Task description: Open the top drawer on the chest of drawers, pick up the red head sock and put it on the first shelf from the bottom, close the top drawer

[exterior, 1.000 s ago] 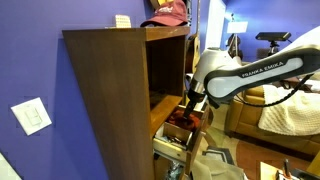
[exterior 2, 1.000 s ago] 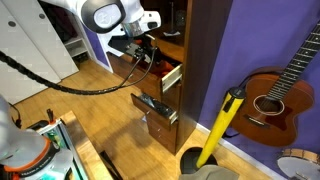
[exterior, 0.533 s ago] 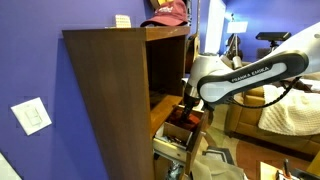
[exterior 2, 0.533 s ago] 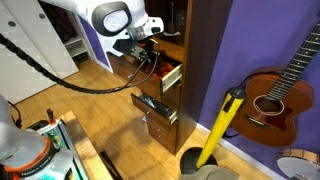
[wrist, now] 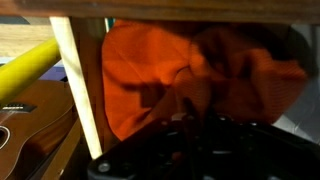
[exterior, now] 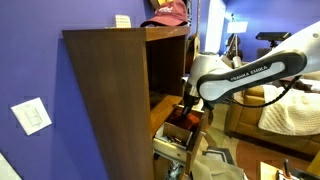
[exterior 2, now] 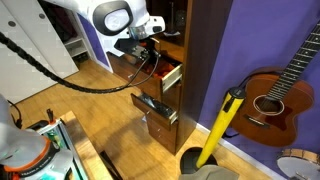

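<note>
The top drawer (exterior 2: 168, 76) of the brown chest of drawers (exterior: 115, 95) stands pulled out. My gripper (exterior: 187, 108) reaches down into it. The same gripper (exterior 2: 152, 62) hangs over the drawer's inside in both exterior views. In the wrist view the red head sock (wrist: 150, 60) fills most of the picture as crumpled orange-red cloth inside the drawer wall (wrist: 85, 90). My gripper (wrist: 185, 125) is dark at the bottom edge, its jaws shut with the cloth bunched between them. The first shelf from the bottom (exterior: 162, 102) is an open bay just above the drawer.
A lower drawer (exterior 2: 157, 106) also sticks out beneath the top one. A yellow pole (exterior 2: 222, 125) and a guitar (exterior 2: 275, 95) lean by the purple wall next to the chest. A dark red cap (exterior: 168, 12) lies on top of the chest. A couch (exterior: 290, 115) stands behind the arm.
The arm sank a little deeper into the top drawer and then held still. The jaws went from open to shut on the red cloth.
</note>
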`<state>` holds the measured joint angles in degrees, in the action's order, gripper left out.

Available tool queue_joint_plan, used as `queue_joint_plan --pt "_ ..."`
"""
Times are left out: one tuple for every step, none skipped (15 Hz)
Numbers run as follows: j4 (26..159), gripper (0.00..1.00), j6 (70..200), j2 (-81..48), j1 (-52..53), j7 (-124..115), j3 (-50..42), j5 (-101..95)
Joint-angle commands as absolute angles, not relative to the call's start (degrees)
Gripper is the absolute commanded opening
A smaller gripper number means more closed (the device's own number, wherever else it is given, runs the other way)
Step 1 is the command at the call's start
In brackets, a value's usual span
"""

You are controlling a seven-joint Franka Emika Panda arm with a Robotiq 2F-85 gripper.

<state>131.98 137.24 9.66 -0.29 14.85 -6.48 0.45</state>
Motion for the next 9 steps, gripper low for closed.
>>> queue_joint_plan --pt "132.6 0.03 136.1 11.6 -1.2 17.2 -6.7 2.0" --pt "132.9 0.02 135.6 12.5 -1.3 17.9 -7.0 2.5" --pt "133.0 0.02 135.3 13.3 -1.4 18.2 -7.2 2.7" --pt "133.2 0.02 134.6 14.5 -1.5 18.7 -7.4 3.1" --pt "133.2 0.02 133.8 15.4 -1.5 19.2 -7.7 3.6" --pt "133.2 0.02 133.0 16.5 -1.6 19.5 -8.0 4.0" --pt "133.2 0.02 131.7 17.7 -1.5 19.9 -8.3 4.6" --pt "133.2 0.02 131.1 18.8 -1.4 20.3 -8.7 5.1" --pt "133.2 0.02 130.6 19.7 -1.3 20.7 -9.0 5.6"
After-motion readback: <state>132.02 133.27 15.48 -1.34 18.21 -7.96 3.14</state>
